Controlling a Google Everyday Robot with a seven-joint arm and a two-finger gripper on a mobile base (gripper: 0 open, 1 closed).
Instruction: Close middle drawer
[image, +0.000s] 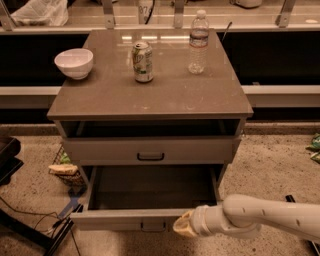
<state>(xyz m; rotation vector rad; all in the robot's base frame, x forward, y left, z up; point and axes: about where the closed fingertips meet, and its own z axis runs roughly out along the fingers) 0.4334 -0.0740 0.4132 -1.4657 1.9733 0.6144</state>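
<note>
A brown-topped, grey-beige table with drawers fills the middle of the view. Its wide, shallow grey-beige middle drawer is pulled well out toward you at 6 o'clock, showing a long, bare, dark interior. Above it sits the taller-fronted upper drawer, its front a little forward of the table's frame. The robot's white, tubular arm reaches in from 4 o'clock. Its tan-tipped hand sits at the middle drawer's front, just to the 3 o'clock side of the small dark centre pull. You cannot tell how far open the hand is, and it does not appear to hold anything.

On the table top, toward 12 o'clock, stand a clear plastic water bottle, a green and silver drinks can and a white ceramic bowl.

To do this step well, I judge you should press flat on the front, close to the centre pull. Push straight toward 12 o'clock so the drawer does not skew. Keep the push steady so the bottle and can stay upright.
</note>
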